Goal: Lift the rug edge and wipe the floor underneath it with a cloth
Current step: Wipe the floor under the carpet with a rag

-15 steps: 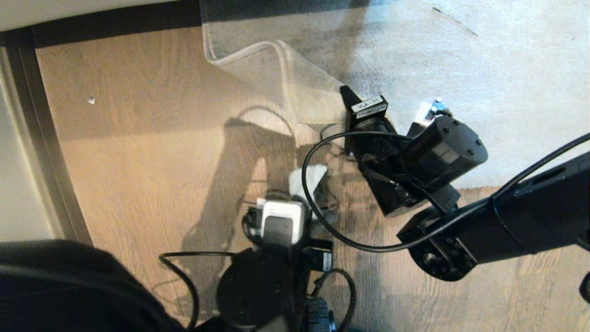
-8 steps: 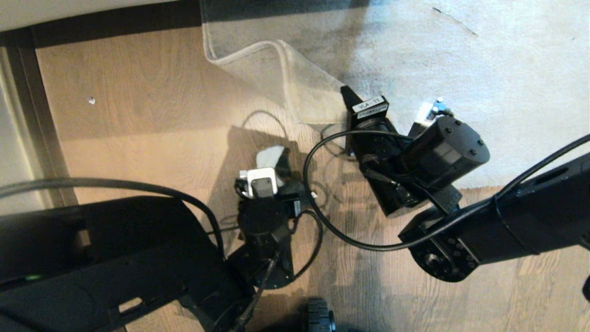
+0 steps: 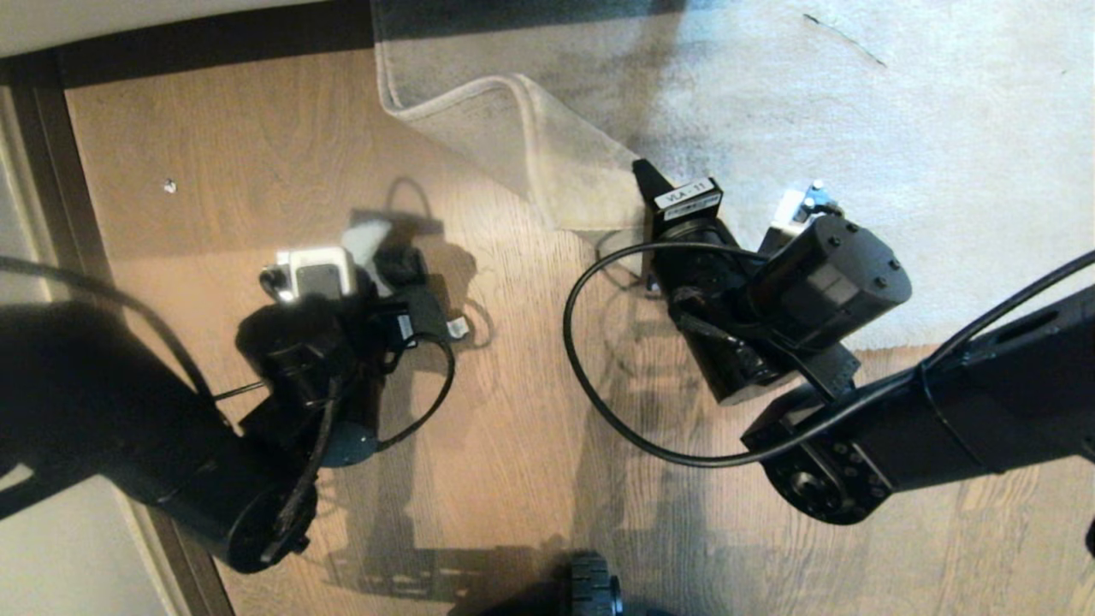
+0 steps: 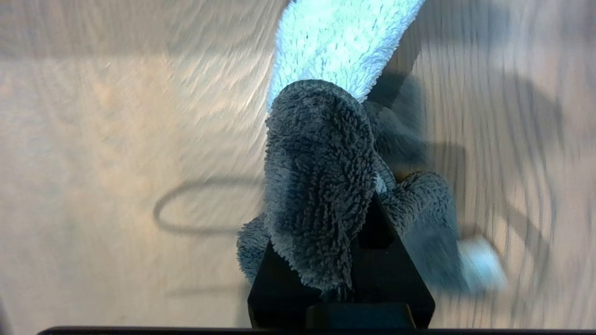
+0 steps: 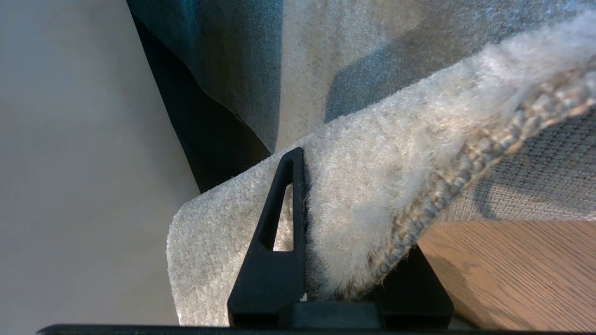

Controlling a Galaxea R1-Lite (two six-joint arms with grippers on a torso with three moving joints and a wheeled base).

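The right gripper (image 5: 326,260) pinches the rug edge (image 3: 547,162) and holds it folded up off the floor (image 3: 513,411), near the dark skirting strip (image 3: 214,38). The left gripper (image 4: 344,260), clamped on the cloth (image 4: 321,186), holds it above bare planks well apart from the lifted corner.

Left claw (image 4: 342,242) and right claw (image 5: 344,260) both clamped.

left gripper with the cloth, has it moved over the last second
Yes. The left gripper, shut on the cloth, has swept left over the floor, away from the lifted rug edge.
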